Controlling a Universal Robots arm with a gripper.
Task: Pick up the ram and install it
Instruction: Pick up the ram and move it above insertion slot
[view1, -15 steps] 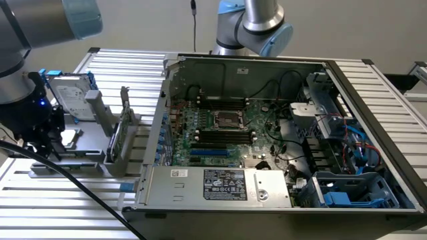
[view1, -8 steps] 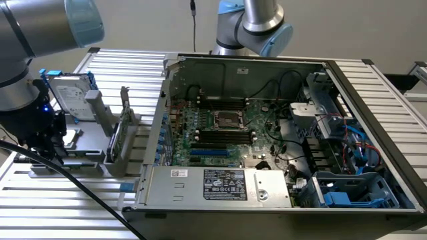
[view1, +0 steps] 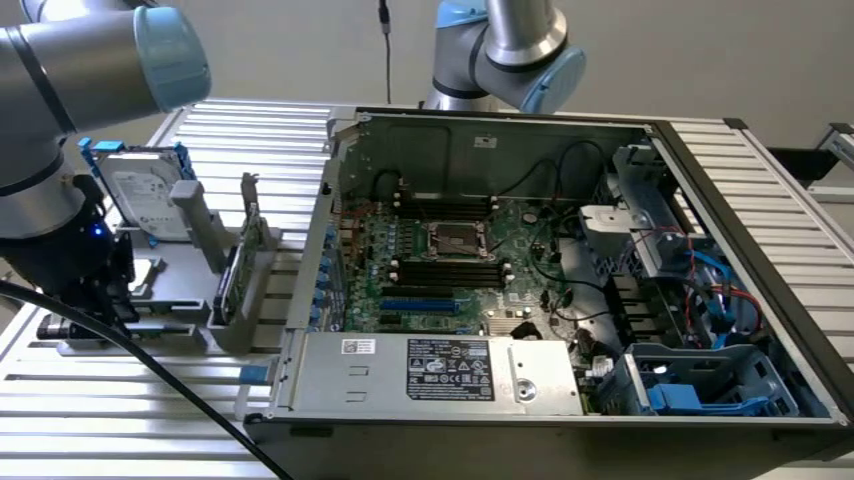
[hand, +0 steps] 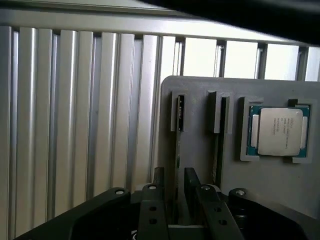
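The ram (hand: 178, 145) is a thin green board seen edge-on, standing upright in a slot of the grey holder (hand: 200, 160). My gripper (hand: 175, 176) is open, with one dark finger on each side of the ram's near end and a small gap to each. In the exterior view the ram (view1: 230, 278) stands in the grey fixture at the left, beside the arm's dark wrist (view1: 60, 270). The motherboard (view1: 454, 250) lies in the open computer case, with black memory slots beside the processor socket.
A square silver processor (hand: 277, 131) sits in a pocket of the holder beside the ram's slot. A hard drive (view1: 140, 195) stands at the back of the fixture. The case wall (view1: 327, 230) rises between fixture and motherboard. A ribbed metal table (hand: 75, 125) lies around them.
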